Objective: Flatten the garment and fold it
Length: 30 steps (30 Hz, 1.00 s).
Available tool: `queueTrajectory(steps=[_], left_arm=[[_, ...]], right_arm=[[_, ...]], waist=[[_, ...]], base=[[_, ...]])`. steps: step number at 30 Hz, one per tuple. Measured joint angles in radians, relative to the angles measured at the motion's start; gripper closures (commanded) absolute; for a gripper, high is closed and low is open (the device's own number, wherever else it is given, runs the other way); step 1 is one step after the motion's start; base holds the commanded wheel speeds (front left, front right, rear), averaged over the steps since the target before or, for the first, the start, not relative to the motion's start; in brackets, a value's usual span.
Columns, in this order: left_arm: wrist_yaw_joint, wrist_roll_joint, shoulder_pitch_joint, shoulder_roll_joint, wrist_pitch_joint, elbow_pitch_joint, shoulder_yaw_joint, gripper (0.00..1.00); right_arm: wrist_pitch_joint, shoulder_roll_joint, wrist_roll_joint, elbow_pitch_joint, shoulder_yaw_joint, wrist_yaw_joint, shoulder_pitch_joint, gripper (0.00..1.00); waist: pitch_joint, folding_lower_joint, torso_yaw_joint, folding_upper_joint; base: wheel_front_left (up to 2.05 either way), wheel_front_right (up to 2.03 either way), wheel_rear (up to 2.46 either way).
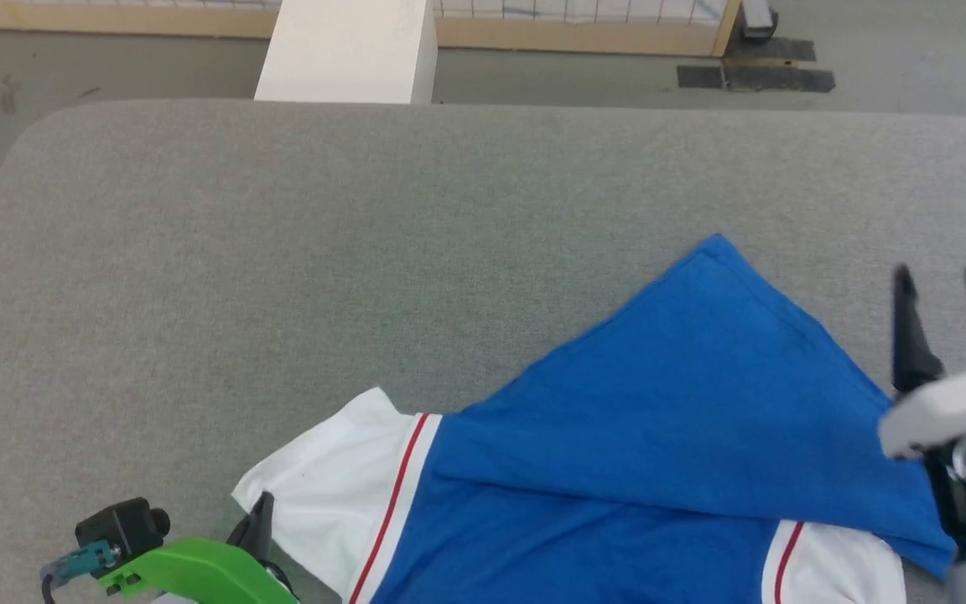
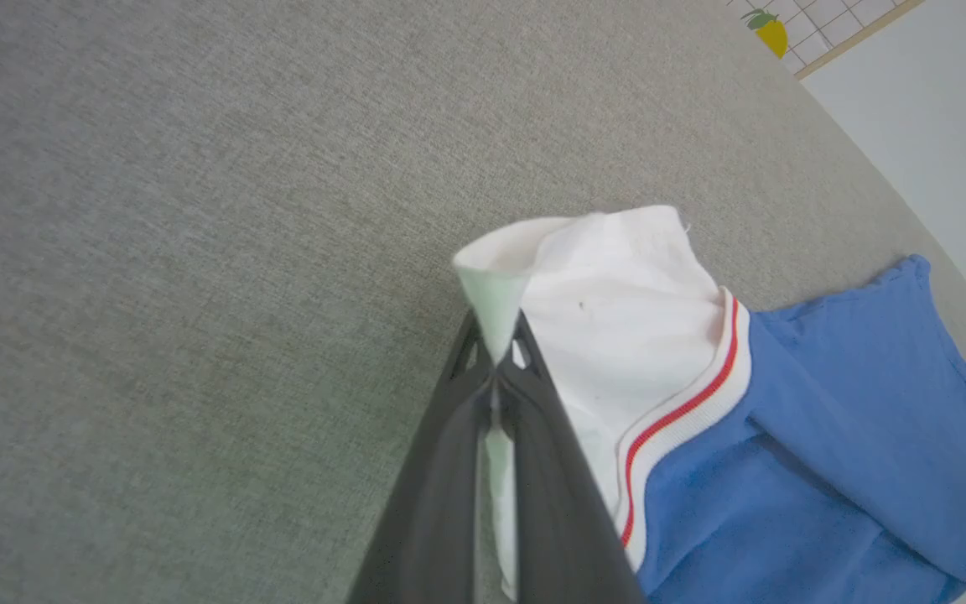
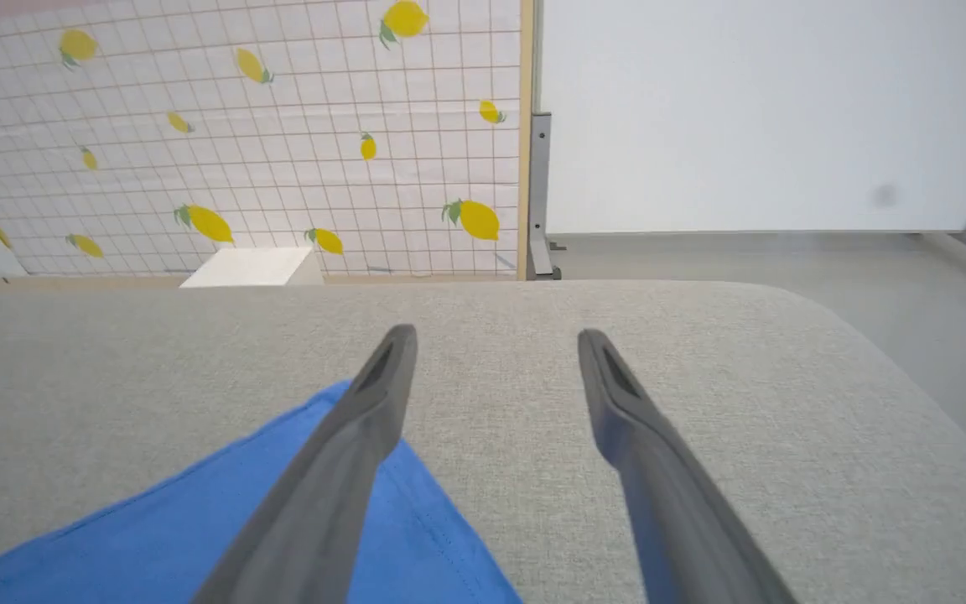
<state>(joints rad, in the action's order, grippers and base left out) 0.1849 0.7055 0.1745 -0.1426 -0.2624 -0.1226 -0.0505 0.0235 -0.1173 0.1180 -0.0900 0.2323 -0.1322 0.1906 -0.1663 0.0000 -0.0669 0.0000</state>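
Note:
The garment [image 1: 659, 419] is a royal-blue jersey with white sleeves and red stripe trim, lying rumpled near the front right of the grey table. One blue corner is folded over and points toward the far side. My left gripper [image 1: 261, 513] is at the left sleeve's edge. In the left wrist view it [image 2: 495, 362] is shut on a pinched fold of the white sleeve [image 2: 617, 310]. My right gripper [image 1: 938, 277] hovers just right of the blue cloth, open and holding nothing. In the right wrist view it [image 3: 495, 338] has its fingers spread, with blue cloth [image 3: 139, 537] under the left one.
The grey padded table [image 1: 366, 235] stretches wide to the left and far side of the garment. A white box [image 1: 349, 50] stands beyond the far edge. A lemon-patterned screen [image 3: 240, 126] and a white wall panel [image 3: 743, 109] lie behind, with floor to the right.

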Motion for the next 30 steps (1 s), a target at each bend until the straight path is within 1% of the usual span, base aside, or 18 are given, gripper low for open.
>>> queueTrajectory(steps=[3,5,8,10,13,18,25,26,28,29,30], left_arm=[[-0.001,0.0,-0.015,0.0,0.001,0.002,-0.003,1.0],[-0.007,0.0,-0.026,0.001,0.003,0.003,-0.007,1.0],[-0.012,0.0,-0.044,0.004,0.01,0.01,-0.017,1.0],[-0.017,0.003,-0.059,0.01,0.017,0.016,-0.022,1.0],[-0.023,0.008,-0.078,0.018,0.024,0.024,-0.03,1.0],[-0.035,0.009,-0.101,0.024,0.043,0.049,-0.04,1.0],[-0.049,0.016,-0.126,0.039,0.062,0.079,-0.056,1.0],[-0.051,0.016,-0.126,0.039,0.063,0.081,-0.056,1.0],[-0.052,0.017,-0.131,0.04,0.063,0.087,-0.056,1.0],[-0.052,0.017,-0.132,0.04,0.063,0.088,-0.057,1.0],[-0.052,0.018,-0.133,0.04,0.066,0.091,-0.057,1.0]], right_arm=[[-0.013,-0.038,0.014,-0.079,-0.085,0.0,0.071,0.0],[0.009,-0.054,0.032,-0.131,-0.131,0.0,0.128,0.0],[0.086,-0.085,0.054,-0.22,-0.202,0.0,0.222,0.0],[0.151,-0.106,0.069,-0.277,-0.23,0.0,0.278,0.0],[0.265,-0.128,0.067,-0.36,-0.241,0.0,0.356,0.0],[0.448,-0.137,0.05,-0.457,-0.244,0.0,0.461,0.0],[0.588,-0.148,0.008,-0.508,-0.26,0.0,0.533,0.0],[0.602,-0.148,0.005,-0.51,-0.262,0.0,0.538,0.31],[0.627,-0.151,0.004,-0.512,-0.28,0.0,0.553,0.79],[0.632,-0.151,0.004,-0.513,-0.281,0.0,0.555,1.0],[0.634,-0.151,0.006,-0.514,-0.282,0.0,0.555,1.0]], waist=[[-0.019,0.0,-0.012,0.0],[-0.033,0.0,-0.021,0.0],[-0.06,0.0,-0.038,0.0],[-0.076,0.0,-0.05,0.0],[-0.103,0.0,-0.07,0.0],[-0.148,0.0,-0.105,0.0],[-0.195,0.0,-0.147,0.0],[-0.199,0.0,-0.15,0.0],[-0.204,0.0,-0.155,0.0],[-0.204,0.0,-0.155,0.0],[-0.201,0.0,-0.155,0.0]], base=[[0.0,0.0,0.0],[0.0,0.0,0.0],[0.0,0.0,0.0],[0.0,0.0,0.0],[0.0,0.0,0.0],[0.0,0.0,0.0],[0.0,0.0,0.0],[0.0,0.0,0.0],[0.0,0.0,0.0],[0.0,0.0,0.0],[0.0,0.0,0.0]])
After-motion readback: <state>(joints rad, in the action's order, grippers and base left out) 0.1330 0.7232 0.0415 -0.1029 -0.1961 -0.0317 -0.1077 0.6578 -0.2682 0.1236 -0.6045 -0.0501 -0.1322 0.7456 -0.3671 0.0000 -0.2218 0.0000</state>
